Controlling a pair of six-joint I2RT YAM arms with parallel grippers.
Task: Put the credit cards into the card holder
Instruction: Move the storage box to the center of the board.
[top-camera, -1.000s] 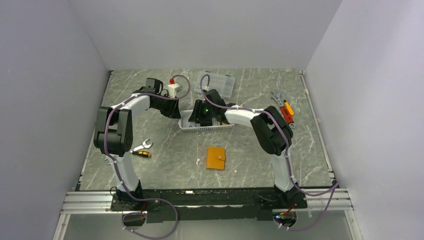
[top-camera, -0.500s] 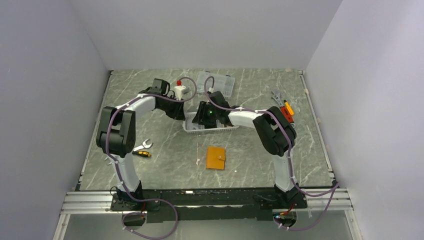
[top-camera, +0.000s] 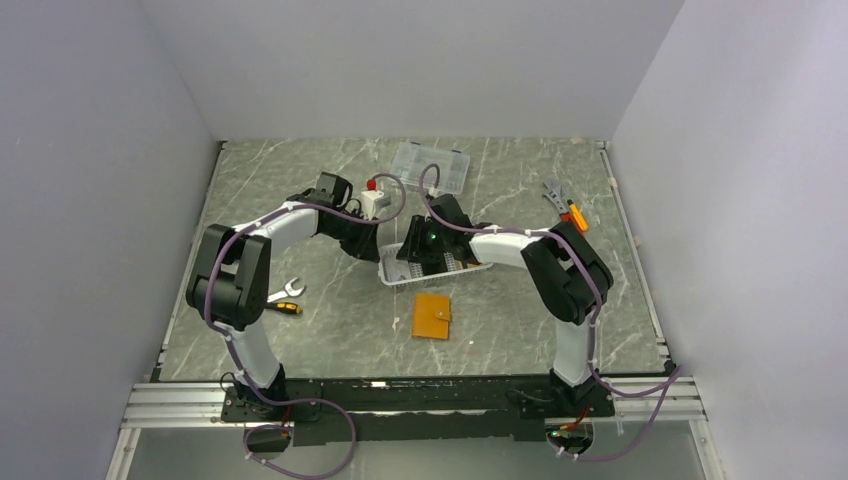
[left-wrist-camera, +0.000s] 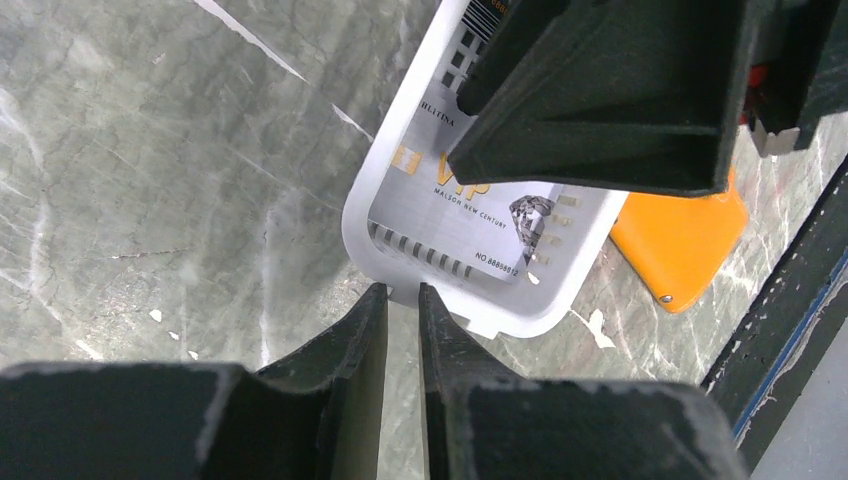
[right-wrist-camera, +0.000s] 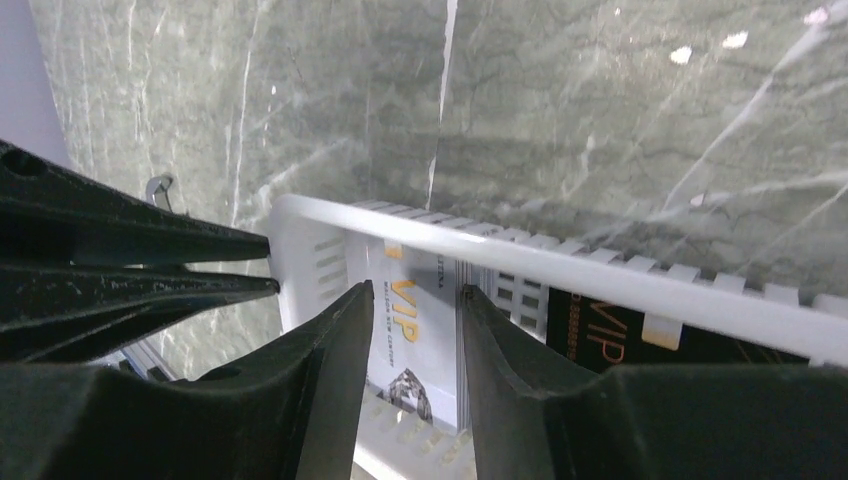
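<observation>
credit cards stand in the white basket at mid-worktop; the top view shows them partly, under the right arm. the right wrist view shows a grey-white vip card and a black card, the right jaws straddling the grey-white one, but i cannot tell whether they grip it. the left wrist view shows the left jaws clenched on the basket's rim. the orange card holder lies closed just beside the basket's near side.
</observation>
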